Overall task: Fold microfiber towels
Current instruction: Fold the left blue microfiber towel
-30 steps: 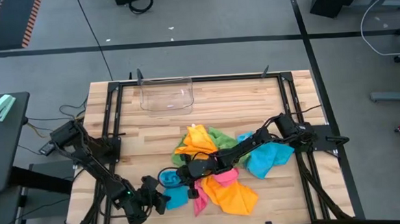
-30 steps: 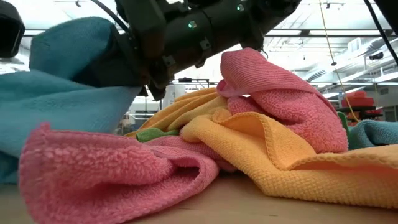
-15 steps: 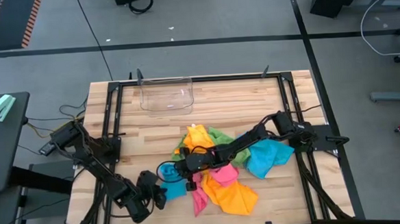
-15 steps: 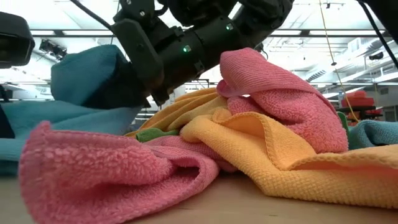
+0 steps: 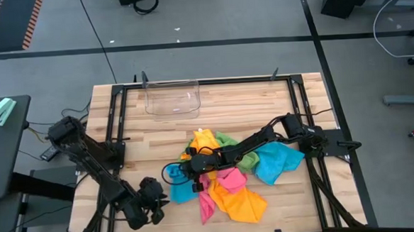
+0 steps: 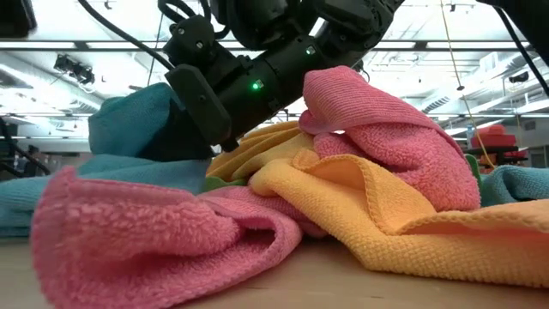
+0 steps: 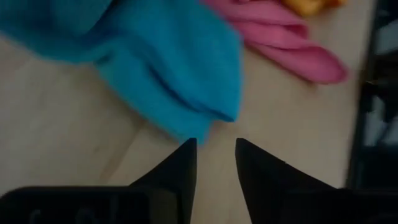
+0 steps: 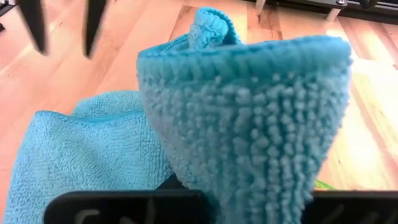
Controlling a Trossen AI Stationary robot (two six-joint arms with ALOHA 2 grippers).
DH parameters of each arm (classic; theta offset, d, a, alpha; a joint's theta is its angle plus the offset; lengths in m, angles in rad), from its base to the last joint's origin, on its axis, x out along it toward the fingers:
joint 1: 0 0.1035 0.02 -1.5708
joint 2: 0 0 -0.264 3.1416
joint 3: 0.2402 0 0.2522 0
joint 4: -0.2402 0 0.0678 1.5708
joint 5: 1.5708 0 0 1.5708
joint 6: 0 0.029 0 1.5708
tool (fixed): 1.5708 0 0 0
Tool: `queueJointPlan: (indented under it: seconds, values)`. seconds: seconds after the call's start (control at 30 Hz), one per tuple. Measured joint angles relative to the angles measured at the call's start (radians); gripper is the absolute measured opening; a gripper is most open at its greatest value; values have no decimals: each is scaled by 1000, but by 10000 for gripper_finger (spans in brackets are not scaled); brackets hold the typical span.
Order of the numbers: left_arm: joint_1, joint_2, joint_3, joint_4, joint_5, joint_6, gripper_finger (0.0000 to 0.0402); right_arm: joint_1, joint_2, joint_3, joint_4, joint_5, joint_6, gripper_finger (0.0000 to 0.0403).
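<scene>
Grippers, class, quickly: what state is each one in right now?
Left gripper: open, holding nothing, just off the blue towel.
Right gripper: shut on the blue towel.

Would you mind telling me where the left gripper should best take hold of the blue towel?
Probably at the free edge of the blue towel lying flat on the table, coming in low from the left gripper side. The right gripper already pinches the opposite raised fold, and this edge faces the left gripper's open fingers.
</scene>
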Motion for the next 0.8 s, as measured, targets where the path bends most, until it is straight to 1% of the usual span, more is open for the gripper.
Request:
queueJointPlan:
  seconds: [0.07,0.17,0.2,0.3,0.43,0.5,0.67,0.77,0.8]
  values:
    - [-9,-27,0,18,-40,73,125,-3,0,0,0,0,0,26]
    - [-16,-26,0,44,-164,149,123,-6,0,0,1,0,14,26]
    - [-13,-19,0,47,-188,174,120,-6,0,0,1,0,17,26]
    - [11,18,0,99,-198,259,113,-7,0,0,1,1,26,26]
    - [28,83,0,213,-227,421,107,-14,0,0,1,0,46,26]
    - [34,124,0,233,-242,476,103,-18,-1,0,2,0,53,26]
    - [44,222,0,227,-285,517,90,-18,-2,0,4,0,52,26]
    - [44,268,0,197,-280,495,80,-17,-2,0,4,0,52,26]
    - [45,280,0,192,-263,475,77,-17,-2,0,4,0,52,26]
